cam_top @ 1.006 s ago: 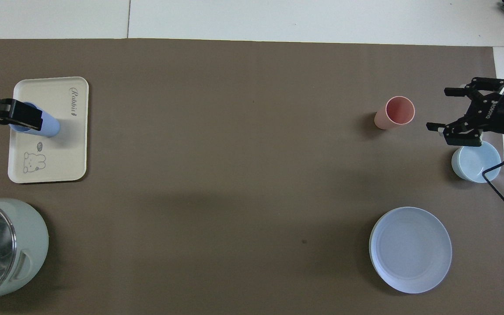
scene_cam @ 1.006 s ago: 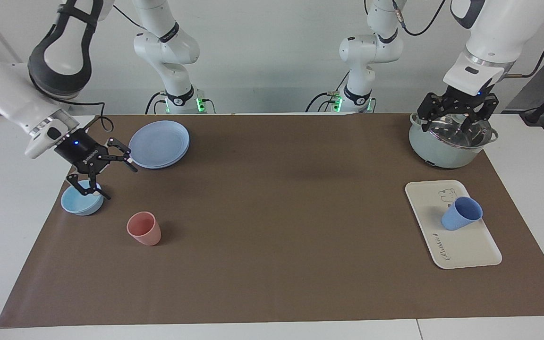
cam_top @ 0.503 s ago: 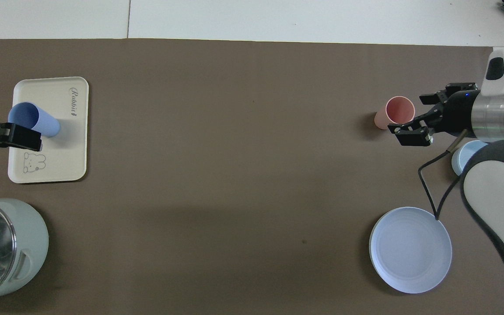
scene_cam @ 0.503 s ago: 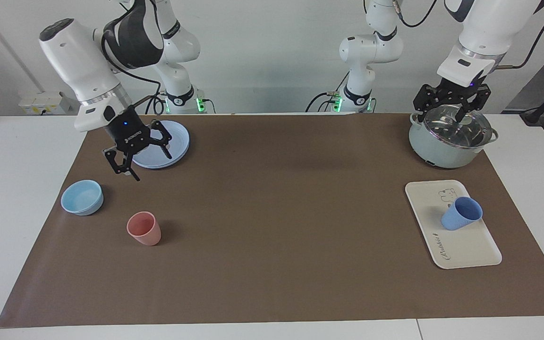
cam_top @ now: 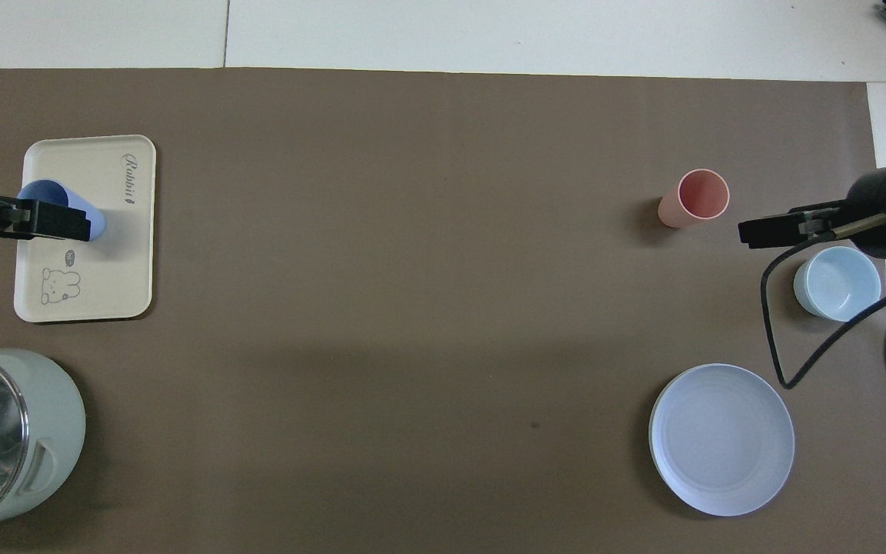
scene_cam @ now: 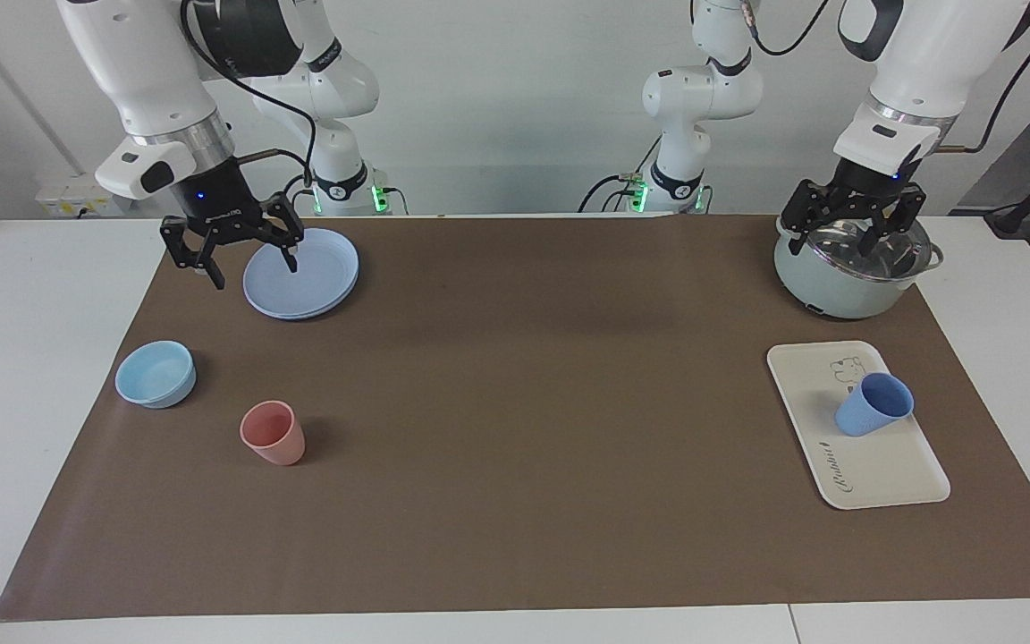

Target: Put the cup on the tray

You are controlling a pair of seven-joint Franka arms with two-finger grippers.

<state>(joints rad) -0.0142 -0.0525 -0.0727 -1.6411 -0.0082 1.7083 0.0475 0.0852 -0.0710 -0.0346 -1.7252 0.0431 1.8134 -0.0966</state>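
Blue cup (scene_cam: 873, 405) rests tilted on the cream tray (scene_cam: 882, 474).
You see the left gripper (scene_cam: 849, 234) high up by the tray, the right gripper (scene_cam: 247, 264) high up by the pink cup; both fingers spread wide, empty.

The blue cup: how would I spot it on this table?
Find the cream tray with the bear drawing, toward the left arm's end of the table. The blue cup stands on it, handleless and periwinkle, unlike the pink cup on the brown mat.

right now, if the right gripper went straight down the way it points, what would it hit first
Likely the brown mat by the pink cup: the open right gripper hangs pointing down near the cup, though depth is unclear and one finger may meet the cup.
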